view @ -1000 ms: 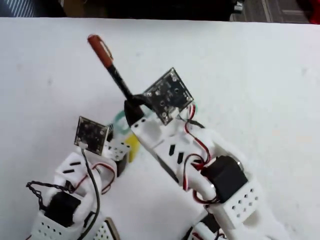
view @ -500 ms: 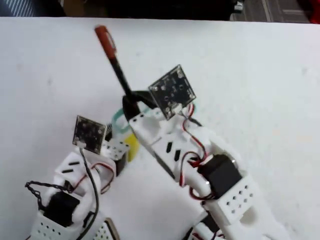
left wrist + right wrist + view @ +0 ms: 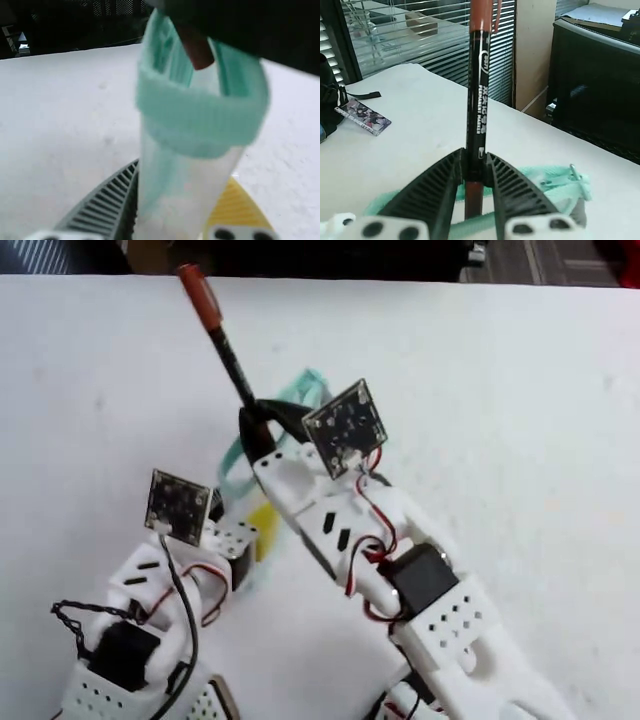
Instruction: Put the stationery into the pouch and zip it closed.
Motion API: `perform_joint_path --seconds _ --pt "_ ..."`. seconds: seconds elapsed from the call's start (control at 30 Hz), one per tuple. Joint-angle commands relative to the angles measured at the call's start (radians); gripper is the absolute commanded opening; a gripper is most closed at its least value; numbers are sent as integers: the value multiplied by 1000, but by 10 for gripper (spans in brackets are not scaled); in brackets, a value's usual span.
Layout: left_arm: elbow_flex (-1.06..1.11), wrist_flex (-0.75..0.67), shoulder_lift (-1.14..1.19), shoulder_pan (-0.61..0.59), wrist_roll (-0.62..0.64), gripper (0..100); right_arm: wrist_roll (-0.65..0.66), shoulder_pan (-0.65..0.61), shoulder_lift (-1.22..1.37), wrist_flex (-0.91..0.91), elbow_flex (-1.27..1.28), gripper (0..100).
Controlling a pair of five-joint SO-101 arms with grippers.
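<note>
High view: right pincer (image 3: pixel 258 432), clamped tight on black marker (image 3: pixel 225 345), had pushed farther across bench (image 3: pixel 500 390) within last second; red cap reached bench's far edge. Mint rim of pouch (image 3: pixel 312 388) emerged beyond wrist camera. Judged: marker's lower end entering mouth, insertion under way, zipping not begun. Left wrist view: left pincer (image 3: pixel 182 175) closed on clear pouch body, mint-banded mouth gaping, red-brown marker end within rim loop.

Bright, even light washed the white table (image 3: pixel 520 370) almost to glare, leaving only faint, soft shadows on it; past its twelve o'clock edge the room lay dark. Daylight showed through window blinds (image 3: pixel 420 30).
</note>
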Motion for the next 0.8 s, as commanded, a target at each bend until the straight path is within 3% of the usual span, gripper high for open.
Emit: perform_joint_path --seconds 0.0,0.2,0.4,0.53,0.6,0.7,0.77 --pt "-15 -23 1 -5 15 185 6 28 -36 97 -11 17" --pt "-15 -23 1 -5 17 184 11 27 -193 228 -5 19" --pt "-15 -23 1 -5 14 184 224 21 -243 331 -3 22" --pt "-15 -23 1 -5 15 184 269 -22 -249 375 -3 22" --pt "-15 -23 1 -5 17 184 267 -36 -249 375 -12 60" --pt "-15 -23 1 -5 17 184 255 -35 -240 392 -40 194" --pt "-14 -23 1 -5 17 184 232 -33 -239 397 -51 217"
